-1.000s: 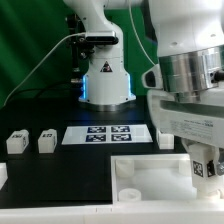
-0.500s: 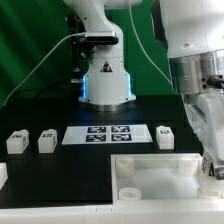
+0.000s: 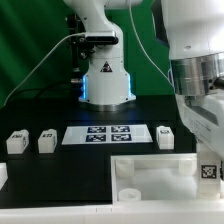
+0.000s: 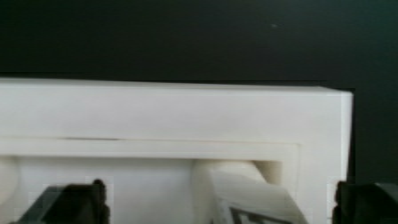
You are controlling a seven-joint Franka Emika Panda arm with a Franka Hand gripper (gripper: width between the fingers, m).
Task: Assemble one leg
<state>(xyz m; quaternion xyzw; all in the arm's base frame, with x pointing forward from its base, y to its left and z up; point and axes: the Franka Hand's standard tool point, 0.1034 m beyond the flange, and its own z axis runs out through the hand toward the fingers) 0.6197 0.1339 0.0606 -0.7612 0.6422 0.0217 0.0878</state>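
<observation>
White tray [image 3: 150, 162] in front, the leg [image 3: 207, 171] at its corner on the exterior view's right, the gripper [image 4: 228, 200] open, fingers [image 4: 80, 200] apart on either side; three spare legs [image 3: 15, 142] [image 3: 45, 142] [image 3: 165, 137] and the marker board [image 3: 107, 134] beyond.

One leg [image 3: 15, 142] and a second leg [image 3: 46, 142] stand at the exterior view's left of the marker board [image 3: 108, 134], a third leg [image 3: 165, 137] at its right. The tray [image 3: 150, 163] lies before them.

Exterior view: set low at the table [image 3: 40, 172] edge, faced across toward the robot base [image 3: 107, 82]; tray [image 3: 150, 163] nearest the lens. Wrist view: aimed past the gripper [image 4: 224, 202], close, onto a tray corner. Tray is shared by both.
</observation>
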